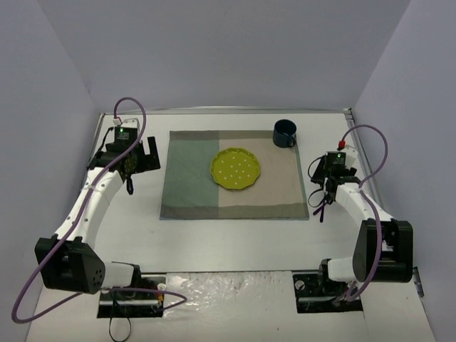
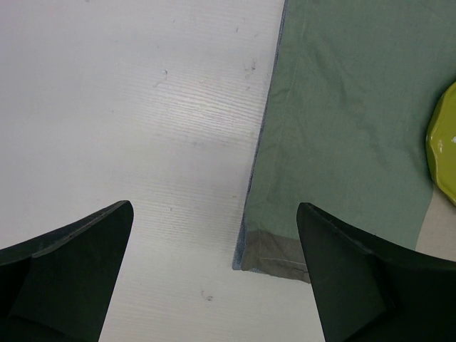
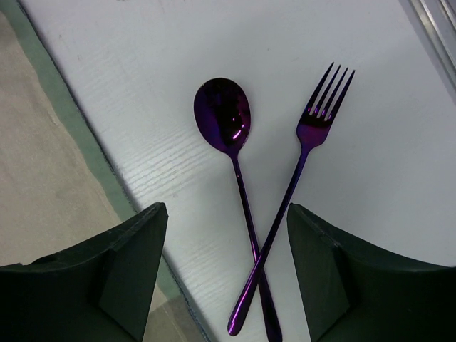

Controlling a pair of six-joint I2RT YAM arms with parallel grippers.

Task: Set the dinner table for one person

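Note:
The dinner table (image 1: 228,239) is a white top carrying a green and beige cloth mat (image 1: 192,178). A yellow-green plate (image 1: 235,169) sits on the mat's middle, and a dark blue mug (image 1: 285,133) stands at its far right corner. A purple spoon (image 3: 222,114) and a purple fork (image 3: 313,128) lie on the bare table right of the mat, with their handles crossed. My right gripper (image 3: 226,208) is open and empty above those handles. My left gripper (image 2: 214,206) is open and empty over the mat's left corner (image 2: 246,263).
The mat's green half (image 2: 342,107) and the plate's rim (image 2: 445,149) show in the left wrist view. A metal edge rail (image 3: 438,21) runs past the fork on the right. Grey walls enclose the table on three sides.

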